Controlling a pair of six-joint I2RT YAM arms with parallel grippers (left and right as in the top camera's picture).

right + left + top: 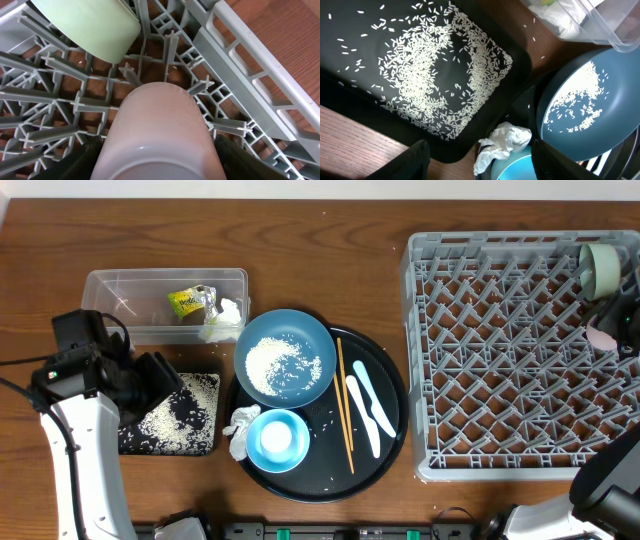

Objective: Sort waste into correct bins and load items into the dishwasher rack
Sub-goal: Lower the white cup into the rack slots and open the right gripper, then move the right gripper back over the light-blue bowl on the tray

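My left gripper point(160, 380) point(480, 162) is open and empty above the shallow black tray point(130, 442) point(355, 85), which holds loose rice point(440, 80). A crumpled white tissue point(241, 426) point(502, 142) lies beside the light-blue bowl point(277, 440). The blue dish point(285, 355) point(580, 100) holds rice. The clear tub point(120, 290) holds the yellow-green wrapper point(190, 302) and a tissue point(225, 315). My right gripper point(610, 330) point(157, 160) is open around a pinkish cup point(157, 125) over the grey rack point(500, 350), beside a pale-green bowl point(600, 265) point(85, 25).
The large round black tray point(385, 450) carries the dish, the bowl, wooden chopsticks point(345, 405) and white flat utensils point(368, 405). A small white cup sits inside the light-blue bowl. Rack pegs point(170, 55) stand close round the pinkish cup.
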